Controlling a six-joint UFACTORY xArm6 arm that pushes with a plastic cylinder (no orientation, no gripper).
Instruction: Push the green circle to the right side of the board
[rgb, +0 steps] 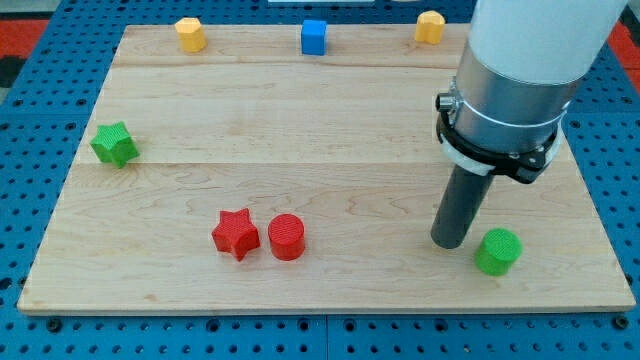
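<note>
1. Here, my tip (449, 243): the lower end of a dark rod, resting on the wooden board (330, 130) at the view's lower right. It has no pincer, so nothing opens, closes or holds anything.
2. Green circle (498, 251): a short cylinder, just to the view's right of my tip and slightly lower. Whether the two touch cannot be told; a thin strip of board seems to show between them.
3. Arm housing (520, 70): a white and grey cylinder with a black clamp ring, cut off by the view's top edge. It hides a patch of board behind it.
4. Red star (236, 234) and red circle (286, 237): side by side at the view's lower middle, touching or nearly so, the star on the view's left.
5. Green star (115, 144): alone at the view's left edge of the board.
6. Blue cube (314, 37): at the view's top middle.
7. Yellow block (190, 33): top left, many-sided, exact shape hard to make out.
8. Second yellow block (430, 27): top right, beside the arm housing, rounded, heart-like.
9. Blue pegboard surface (30, 120): surrounds the board, cropped on all sides.
</note>
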